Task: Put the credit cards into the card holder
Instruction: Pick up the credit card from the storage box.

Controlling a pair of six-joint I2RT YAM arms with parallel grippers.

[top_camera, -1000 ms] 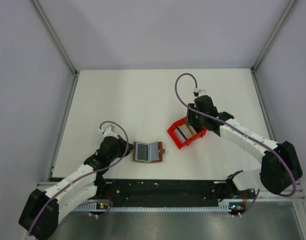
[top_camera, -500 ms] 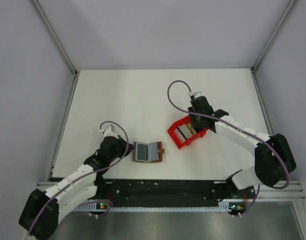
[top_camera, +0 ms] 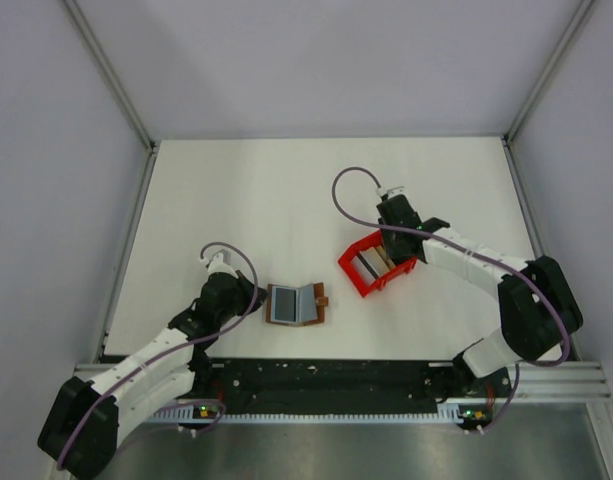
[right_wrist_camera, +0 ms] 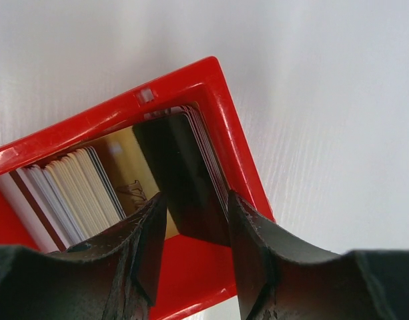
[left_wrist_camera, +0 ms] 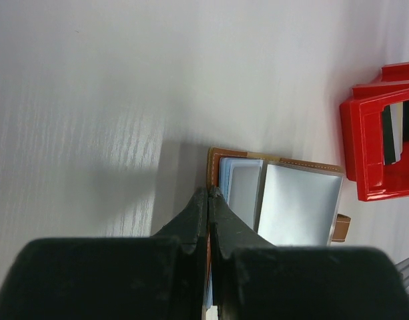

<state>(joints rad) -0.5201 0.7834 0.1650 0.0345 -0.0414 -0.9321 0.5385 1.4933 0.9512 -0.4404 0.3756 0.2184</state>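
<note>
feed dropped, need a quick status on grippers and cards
Left gripper shut at edge of open wallet. Right gripper part open at dark card in red bin. Nothing between bin and wallet.

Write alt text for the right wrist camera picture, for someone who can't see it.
The right tool is part open at a dark card standing on edge in a red bin on a white table. Beside it in the bin stand a gold card and a row of pale cards.
</note>
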